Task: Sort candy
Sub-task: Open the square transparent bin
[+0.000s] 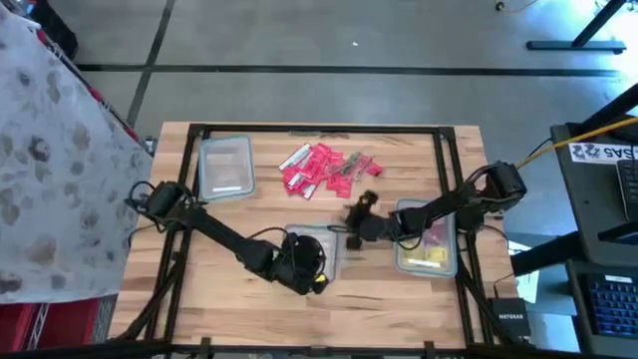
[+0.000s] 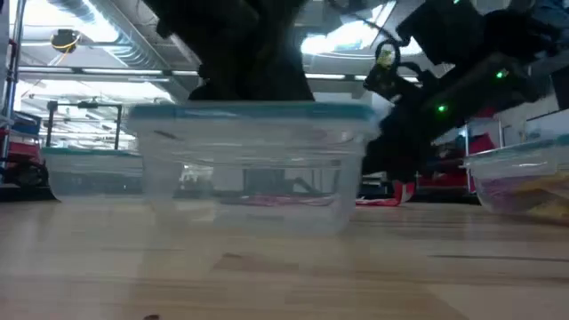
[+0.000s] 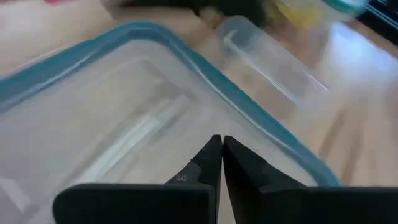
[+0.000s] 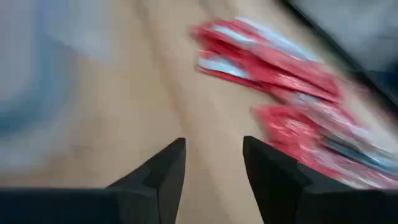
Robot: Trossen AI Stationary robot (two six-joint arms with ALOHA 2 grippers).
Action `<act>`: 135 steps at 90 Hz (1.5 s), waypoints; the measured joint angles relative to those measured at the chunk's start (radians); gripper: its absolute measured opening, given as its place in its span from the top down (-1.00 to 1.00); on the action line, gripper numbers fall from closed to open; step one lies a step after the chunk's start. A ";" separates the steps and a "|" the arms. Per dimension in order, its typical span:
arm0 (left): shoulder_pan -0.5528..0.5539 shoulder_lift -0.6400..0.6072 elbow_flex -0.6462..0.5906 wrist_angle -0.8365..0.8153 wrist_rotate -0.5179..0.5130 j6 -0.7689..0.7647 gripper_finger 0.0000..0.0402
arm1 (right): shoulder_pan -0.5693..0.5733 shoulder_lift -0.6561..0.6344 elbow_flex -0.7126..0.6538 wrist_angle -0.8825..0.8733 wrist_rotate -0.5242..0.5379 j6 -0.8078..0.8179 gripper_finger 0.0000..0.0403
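- On the wooden table [image 1: 259,214], toward the far side: a loose heap of candy [image 1: 324,170], mostly red and pink wrappers with a few silvery pieces at its right end, all apart from the tubs.
- Near the table's middle front: a clear blue-rimmed tub [image 1: 324,249], with the left gripper [image 3: 217,158] hanging over it, fingers pressed together and holding nothing visible. No candy to be made out inside from the left wrist view; a smear of red low behind or in it in the low view, too blurred to place.
- At the right: a second tub [image 1: 431,244], already holding several yellow and a few pink pieces.
- At the far left: a third tub [image 1: 226,165], apparently without candy.
- Between the middle tub and the heap: the right gripper [image 4: 214,165], fingers spread, nothing between them, pointed at the red wrappers just ahead.
- Judged from this layout: sorting begun but far from done. Some yellow and pink already binned at the right; bulk of the red pile not yet picked.
- Likely step in hand: right arm reaching for another piece from the heap.
- Possible trouble: wrappers overlapping and tangled, so easy to pinch two at once or drag neighbours along.
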 joint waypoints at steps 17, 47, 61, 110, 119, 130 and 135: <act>0.006 -0.013 0.002 -0.035 -0.012 0.037 1.00 | 0.026 -0.096 0.001 -0.110 0.008 0.002 0.26; 0.058 -0.017 0.004 -0.395 -0.234 -0.365 1.00 | 0.152 -0.285 0.001 -0.095 -0.467 -0.060 0.26; 0.080 -0.019 0.006 -0.357 -0.302 -0.343 1.00 | 0.193 -0.220 0.001 -0.033 -0.578 -0.061 0.26; 0.064 -0.075 0.152 -0.488 -0.256 0.004 1.00 | 0.081 0.176 0.002 0.454 -0.584 0.076 0.26; 0.076 -0.039 0.151 -0.660 -0.210 -0.143 1.00 | 0.054 0.183 0.004 0.487 -0.586 0.114 0.26; 0.093 0.002 0.152 -0.780 -0.137 -0.268 1.00 | 0.023 0.185 0.003 0.476 -0.567 0.138 0.26; 0.100 0.019 0.156 -0.783 -0.125 -0.299 1.00 | 0.014 0.185 0.003 0.481 -0.551 0.141 0.26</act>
